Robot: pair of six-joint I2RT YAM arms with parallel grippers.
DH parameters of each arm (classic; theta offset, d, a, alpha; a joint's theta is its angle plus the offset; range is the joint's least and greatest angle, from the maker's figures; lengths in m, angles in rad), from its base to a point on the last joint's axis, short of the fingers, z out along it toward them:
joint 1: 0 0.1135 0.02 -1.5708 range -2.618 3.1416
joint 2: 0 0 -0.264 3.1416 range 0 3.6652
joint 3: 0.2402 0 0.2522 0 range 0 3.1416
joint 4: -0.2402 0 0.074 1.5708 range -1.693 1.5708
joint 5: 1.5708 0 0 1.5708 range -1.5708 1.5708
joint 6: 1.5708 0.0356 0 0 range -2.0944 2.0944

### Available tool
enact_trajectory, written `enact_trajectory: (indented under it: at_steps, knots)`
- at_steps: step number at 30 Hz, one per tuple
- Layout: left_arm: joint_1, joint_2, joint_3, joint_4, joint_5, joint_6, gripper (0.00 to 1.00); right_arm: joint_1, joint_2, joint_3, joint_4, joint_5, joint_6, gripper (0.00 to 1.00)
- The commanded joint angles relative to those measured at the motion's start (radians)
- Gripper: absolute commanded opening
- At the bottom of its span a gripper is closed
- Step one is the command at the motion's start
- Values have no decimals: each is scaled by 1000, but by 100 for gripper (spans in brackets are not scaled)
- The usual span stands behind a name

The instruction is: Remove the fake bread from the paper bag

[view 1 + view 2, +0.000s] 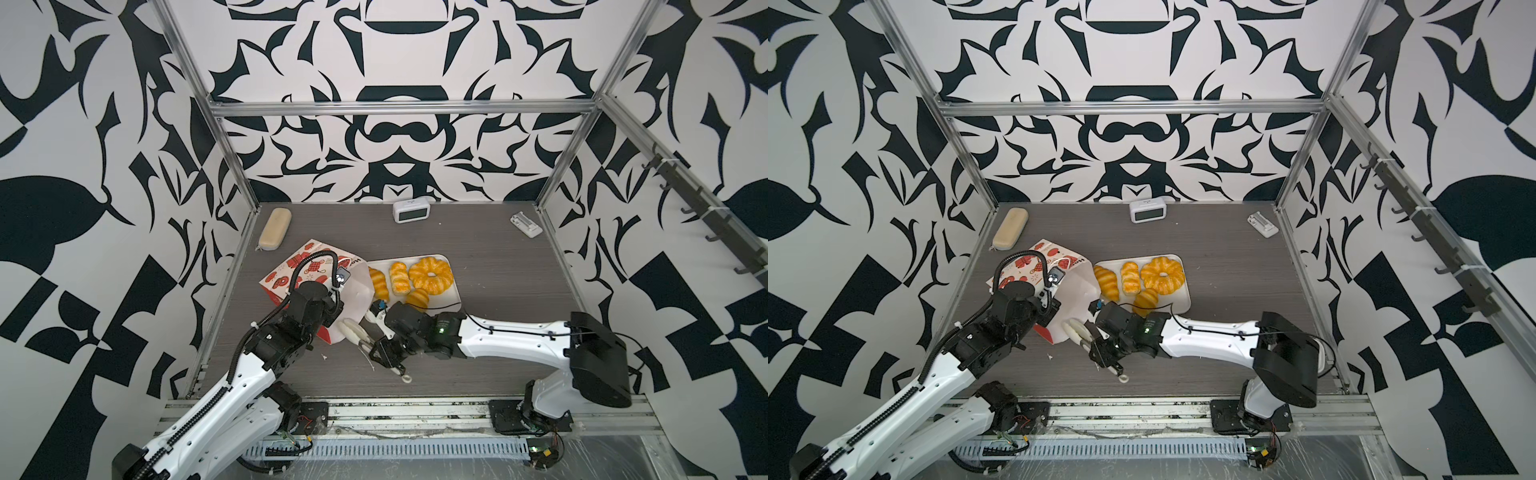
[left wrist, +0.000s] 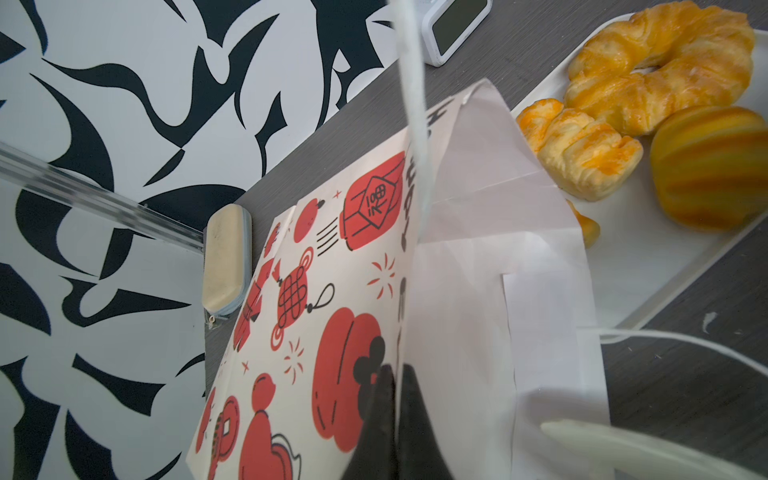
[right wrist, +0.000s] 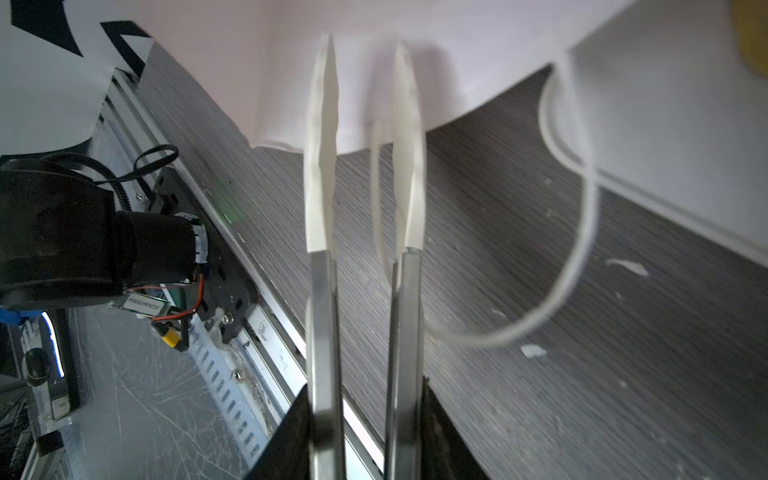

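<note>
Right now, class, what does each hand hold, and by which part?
Left hand pinches the bag by a wall at its mouth; right hand grips tongs by their metal arms.

The paper bag [image 2: 340, 291] is showing matt, creased paper, red-printed outside, plain white inside. The bread [image 2: 582, 153] is gleaming glossy and golden. The tray [image 2: 648, 266] is looking like smooth white plastic. The worktop [image 1: 519, 291] is showing matt grey wood grain. The tongs [image 3: 323, 316] are glinting as brushed metal, tipped in dull cream plastic.

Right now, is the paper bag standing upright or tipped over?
Tipped over. In both top views the paper bag lies along the table with its printed side up and its white inside showing.
</note>
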Motion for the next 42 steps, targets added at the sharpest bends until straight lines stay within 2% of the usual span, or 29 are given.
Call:
enact_trajectory:
  at_steps: [1,10,17,20,27,33,42]
  knots:
    - [2,15,58,-30,-7,11,0,8,25,84,115,-65,-25,39]
    - [0,118,241,-205,-69,20,0,12,90,132,222,-180,8,38]
    - [-48,292,455,-391,-155,50,0,6,106,148,279,-233,23,38]
    - [-58,376,555,-474,-158,62,0,-3,99,143,309,-254,39,38]
    - [-82,589,759,-607,-195,79,0,-62,102,67,472,-324,144,37]
    - [-91,639,784,-594,-214,78,0,-69,97,61,446,-313,131,37]
    - [-91,562,721,-554,-161,63,0,-77,112,59,441,-321,131,36]
